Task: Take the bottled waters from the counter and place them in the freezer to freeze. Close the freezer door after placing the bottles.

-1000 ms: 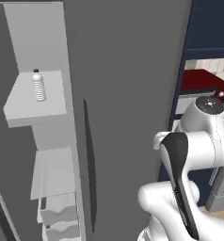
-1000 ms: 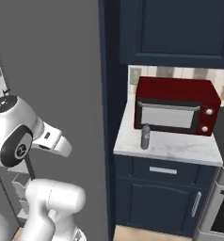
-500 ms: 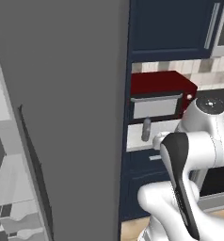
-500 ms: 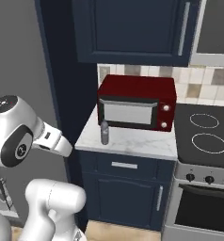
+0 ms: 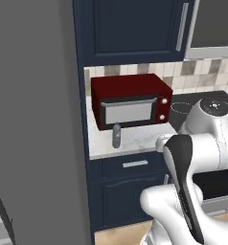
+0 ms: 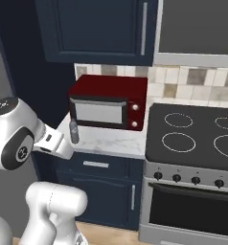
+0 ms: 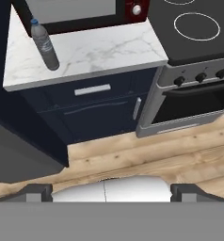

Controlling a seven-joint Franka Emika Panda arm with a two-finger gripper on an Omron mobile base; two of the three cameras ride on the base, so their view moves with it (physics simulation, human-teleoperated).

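One smoky grey bottle (image 5: 116, 136) standing upright on the counter (image 5: 140, 139), just in front of the dark red microwave (image 5: 130, 100), toward its left end. Same bottle (image 7: 44, 44) upright near the counter's left front part in the hand view, microwave just behind. Stovetop (image 6: 197, 136) on the microwave's far side, well apart from the bottle. Only this one bottle seen on the counter; the other stands on a freezer shelf in an earlier view.

Gripper (image 7: 112, 190) spread wide and empty, finger tips far apart, nothing between them. Hanging well short of the counter and above the floor, aimed down at the cabinets below the microwave.

Freezer door (image 5: 37, 119): beyond the tall grey panel left of the microwave; open in an earlier view.

Judgement: task partway at most. Left to do: reaching for the grey bottle beside the microwave, carrying it to the freezer, closing the door.
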